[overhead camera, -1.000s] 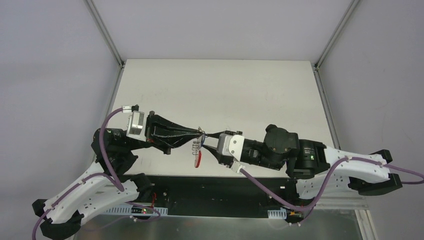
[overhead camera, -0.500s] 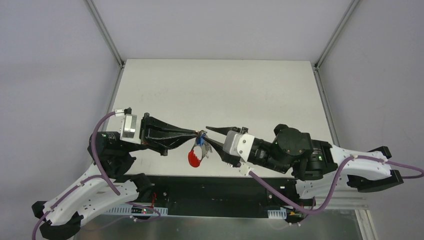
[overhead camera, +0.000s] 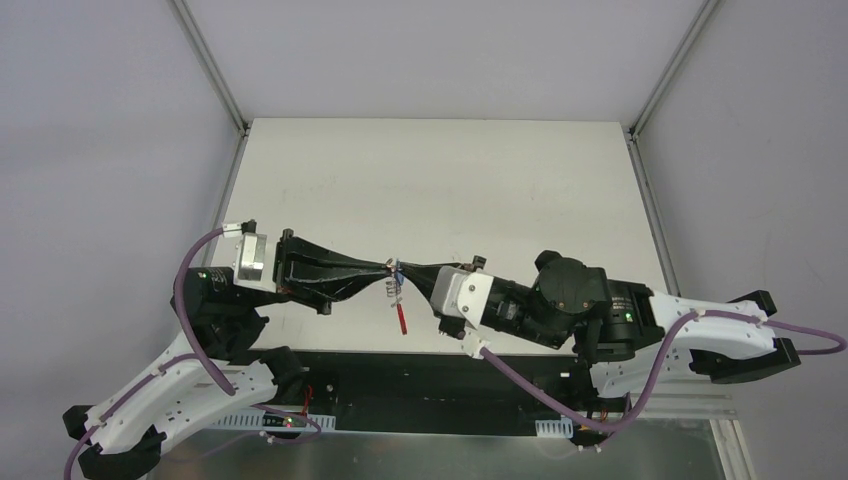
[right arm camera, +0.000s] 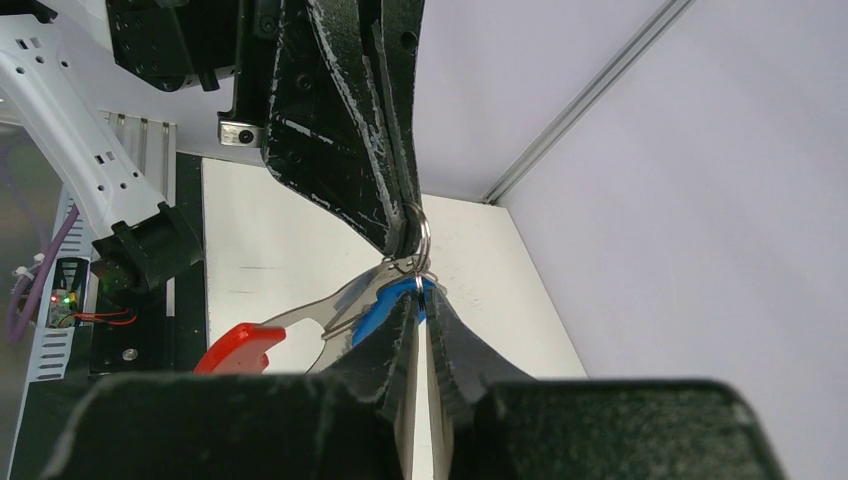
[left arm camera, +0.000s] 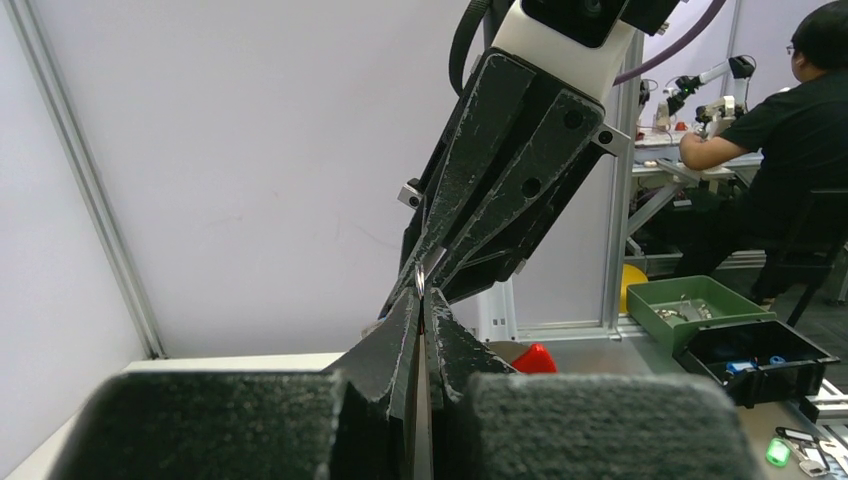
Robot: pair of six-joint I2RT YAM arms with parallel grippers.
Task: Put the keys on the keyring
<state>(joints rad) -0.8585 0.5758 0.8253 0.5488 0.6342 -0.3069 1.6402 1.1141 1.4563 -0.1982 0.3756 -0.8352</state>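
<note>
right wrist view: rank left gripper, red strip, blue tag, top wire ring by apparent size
1. left gripper
2. red strip
3. blue tag, partly hidden by the near jaws, so 2 and 3 are unsure
4. wire ring, seen edge-on

The left arm [overhead camera: 180, 385], at 7 o'clock in the overhead view, and the right arm [overhead camera: 720, 335], at 4 o'clock, share one build: white shells dotted with small holes, joined by rounded black motor housings [overhead camera: 565, 285]. A purple cable [overhead camera: 190, 290] runs along each arm. The left wrist carries a silver camera block [overhead camera: 250, 260], the right wrist a white block [overhead camera: 460, 292]. A green light [overhead camera: 627, 316] glows on the right arm. The left pincer [overhead camera: 385, 266] and right pincer [overhead camera: 410, 270] have long black tapering fingers [left arm camera: 500, 170] with pale scuffed edges, round screw holes and a small silver fitting [left arm camera: 410, 193].
</note>
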